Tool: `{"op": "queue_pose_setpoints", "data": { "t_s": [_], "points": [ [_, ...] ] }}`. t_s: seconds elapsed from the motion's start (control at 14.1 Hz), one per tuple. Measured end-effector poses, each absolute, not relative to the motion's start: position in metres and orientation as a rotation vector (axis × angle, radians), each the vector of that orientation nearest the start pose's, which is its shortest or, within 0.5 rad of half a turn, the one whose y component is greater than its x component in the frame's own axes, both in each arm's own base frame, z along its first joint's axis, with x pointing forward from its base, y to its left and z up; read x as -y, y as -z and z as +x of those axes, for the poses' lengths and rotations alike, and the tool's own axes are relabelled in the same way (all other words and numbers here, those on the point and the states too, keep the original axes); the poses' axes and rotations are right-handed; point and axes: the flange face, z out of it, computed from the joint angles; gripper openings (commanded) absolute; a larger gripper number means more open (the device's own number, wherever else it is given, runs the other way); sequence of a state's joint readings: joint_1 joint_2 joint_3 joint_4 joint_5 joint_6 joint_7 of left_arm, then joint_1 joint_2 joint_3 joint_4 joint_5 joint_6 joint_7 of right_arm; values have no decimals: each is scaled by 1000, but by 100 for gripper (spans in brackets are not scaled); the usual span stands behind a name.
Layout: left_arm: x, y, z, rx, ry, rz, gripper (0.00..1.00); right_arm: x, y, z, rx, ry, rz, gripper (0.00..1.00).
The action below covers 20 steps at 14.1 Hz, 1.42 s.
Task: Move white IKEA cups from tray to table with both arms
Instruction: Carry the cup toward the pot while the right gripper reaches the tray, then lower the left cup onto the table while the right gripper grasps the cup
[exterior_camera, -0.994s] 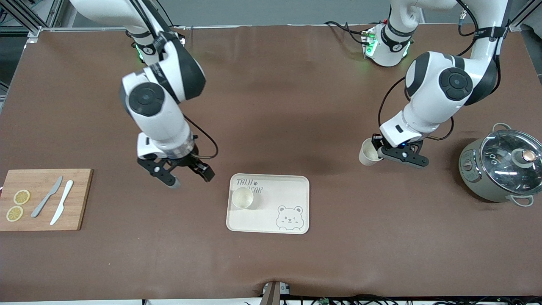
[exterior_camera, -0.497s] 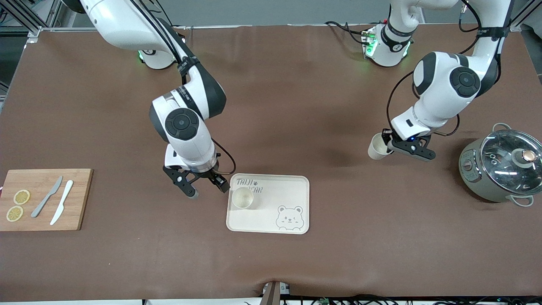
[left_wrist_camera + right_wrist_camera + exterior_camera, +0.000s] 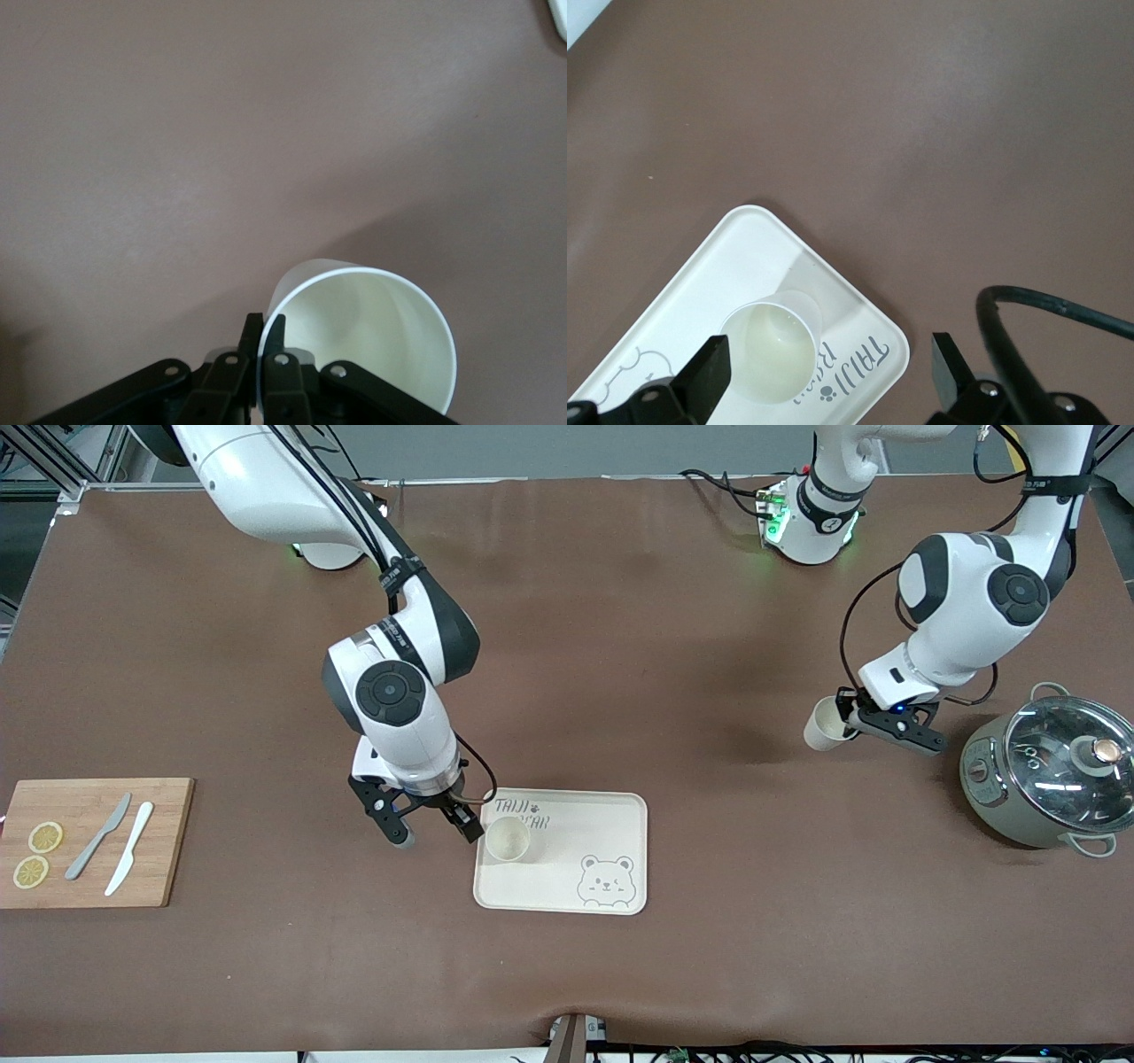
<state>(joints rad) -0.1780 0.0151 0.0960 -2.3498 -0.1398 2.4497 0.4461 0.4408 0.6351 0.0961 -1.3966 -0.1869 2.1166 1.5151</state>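
One white cup [image 3: 507, 839] stands upright on the bear tray [image 3: 620, 808], in the corner by the printed lettering. My right gripper [image 3: 438, 834] is open and empty at that corner's edge, with one finger close beside the cup. In the right wrist view the cup [image 3: 775, 345] and tray [image 3: 735, 257] lie between the spread jaws of the right gripper [image 3: 828, 359]. My left gripper [image 3: 855, 720] is shut on the rim of the second white cup [image 3: 824, 726], held tilted over bare table between the tray and the pot. In the left wrist view the left gripper [image 3: 264, 323] pinches the cup's [image 3: 372, 341] wall.
A grey-green pot with a glass lid [image 3: 1054, 771] stands at the left arm's end of the table. A wooden board [image 3: 164, 841] with two knives and two lemon slices lies at the right arm's end.
My right gripper has moved from the board's side to the tray's corner beside the standing cup. My left gripper has carried its cup away from the tray, toward the pot.
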Motion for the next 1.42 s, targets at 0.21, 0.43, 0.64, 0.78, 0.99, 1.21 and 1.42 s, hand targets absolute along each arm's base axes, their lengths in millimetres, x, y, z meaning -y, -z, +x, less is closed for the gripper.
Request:
{"op": "queue_pose_setpoints", "data": {
  "t_s": [0.21, 0.43, 0.64, 0.78, 0.99, 1.21, 1.42],
  "points": [
    [21, -323, 505, -699, 174, -3157, 0, -370, -312, 632, -1432, 221, -2807, 100],
    [7, -312, 498, -712, 184, -3145, 0, -384, -290, 626, -1415, 211, -2813, 100],
    [-8, -299, 494, -731, 187, -3129, 0, -388, -289, 625, -1404, 215, -2809, 100],
    [-26, -290, 493, -742, 182, -3119, 0, -388, -291, 626, -1368, 222, -2822, 100],
    [-41, -277, 493, -741, 171, -3111, 0, -390, -294, 629, -1279, 241, -2841, 100],
    [-42, -265, 493, -738, 157, -3109, 0, -391, -294, 631, -1251, 255, -2832, 100],
    [-43, -253, 493, -734, 143, -3106, 0, -389, -288, 634, -1249, 263, -2827, 100]
  ]
}}
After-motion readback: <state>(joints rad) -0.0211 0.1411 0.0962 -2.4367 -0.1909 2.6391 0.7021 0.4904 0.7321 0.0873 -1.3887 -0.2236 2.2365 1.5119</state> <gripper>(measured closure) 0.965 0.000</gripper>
